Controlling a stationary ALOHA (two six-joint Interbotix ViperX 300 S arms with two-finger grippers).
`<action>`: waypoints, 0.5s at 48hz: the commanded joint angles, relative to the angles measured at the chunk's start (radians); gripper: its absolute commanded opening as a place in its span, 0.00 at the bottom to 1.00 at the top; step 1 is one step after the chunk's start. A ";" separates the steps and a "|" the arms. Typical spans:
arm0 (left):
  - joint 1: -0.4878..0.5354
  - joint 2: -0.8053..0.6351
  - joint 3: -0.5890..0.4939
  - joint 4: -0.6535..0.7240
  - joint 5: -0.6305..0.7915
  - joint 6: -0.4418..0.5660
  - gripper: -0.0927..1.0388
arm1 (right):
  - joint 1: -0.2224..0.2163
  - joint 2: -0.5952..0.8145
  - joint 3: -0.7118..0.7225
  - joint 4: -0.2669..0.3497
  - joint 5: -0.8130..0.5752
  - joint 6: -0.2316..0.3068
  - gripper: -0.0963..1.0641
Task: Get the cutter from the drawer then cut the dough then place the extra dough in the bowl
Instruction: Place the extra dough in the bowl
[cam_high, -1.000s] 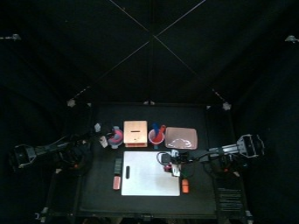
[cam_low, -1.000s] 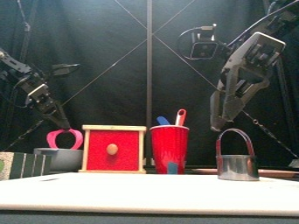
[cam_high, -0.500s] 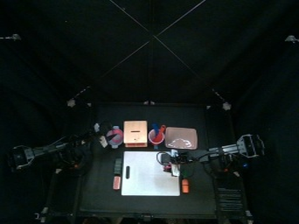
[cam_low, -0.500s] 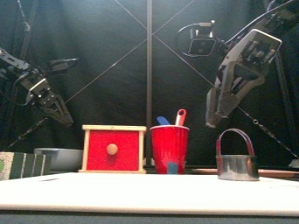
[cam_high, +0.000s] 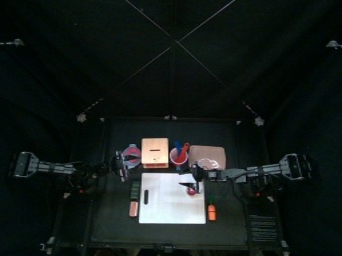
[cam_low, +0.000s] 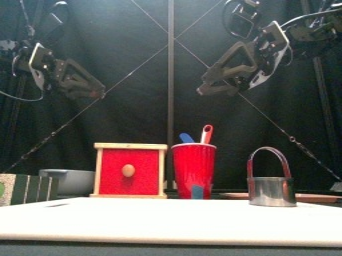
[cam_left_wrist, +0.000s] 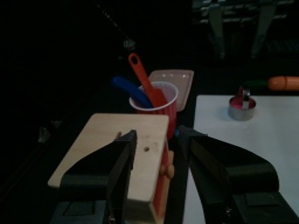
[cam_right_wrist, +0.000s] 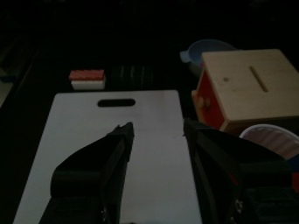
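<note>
The round metal cutter (cam_low: 271, 181) with its wire handle stands upright on the white cutting board (cam_high: 174, 200), at its back right part (cam_left_wrist: 243, 107). The pale wooden box (cam_low: 130, 170) has its red drawer front closed. Left of it sits the blue-grey bowl (cam_high: 130, 155) with pink dough showing inside. My left gripper (cam_low: 83, 82) hangs high above the bowl and box, open and empty (cam_left_wrist: 156, 144). High over the board's right part, my right gripper (cam_low: 221, 80) is also open, holding nothing (cam_right_wrist: 156, 136).
A red cup (cam_low: 194, 170) with a blue and a red knife stands right of the box, and the pink tray (cam_high: 209, 157) lies beyond it. An orange toy (cam_high: 210, 212) lies by the board's right edge, a red one (cam_high: 132, 207) by its left.
One second ago my left gripper held a pink dough ring just above the bowl. It let go of the ring, and both arms have since lifted well above the table.
</note>
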 joint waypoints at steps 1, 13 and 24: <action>-0.006 0.005 -0.011 0.012 -0.015 -0.021 0.79 | -0.018 -0.023 -0.003 0.005 -0.031 -0.002 0.82; -0.003 0.005 0.029 0.006 -0.015 -0.034 0.79 | -0.044 -0.011 -0.008 0.012 -0.038 -0.002 0.82; 0.035 0.005 0.049 0.005 -0.015 -0.032 0.79 | -0.061 0.011 0.002 0.025 -0.038 0.000 0.82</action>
